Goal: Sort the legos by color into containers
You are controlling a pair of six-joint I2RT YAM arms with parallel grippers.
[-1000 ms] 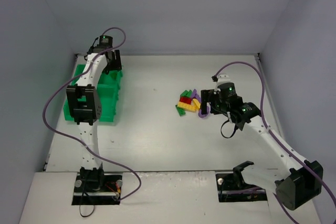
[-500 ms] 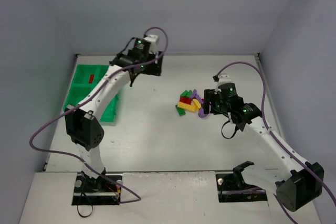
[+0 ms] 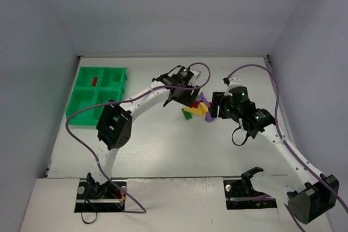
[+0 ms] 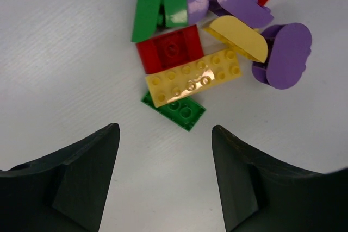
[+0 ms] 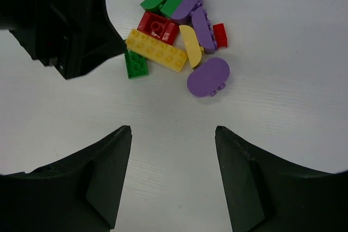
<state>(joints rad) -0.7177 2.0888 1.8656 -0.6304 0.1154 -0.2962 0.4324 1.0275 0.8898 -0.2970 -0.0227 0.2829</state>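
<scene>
L tool (image 4: 163, 137) now over legos (image 4: 193, 80), off tray (image 3: 84, 105), jaws apart.

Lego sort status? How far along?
Done: one red brick lies in the tray's far-left compartment and a green one in the far-right. In hand: nothing. The left gripper hangs over the pile with jaws open, and the right gripper faces it, also open and empty. Left: about ten red, green, yellow and purple bricks on the table, so most of the job.
</scene>
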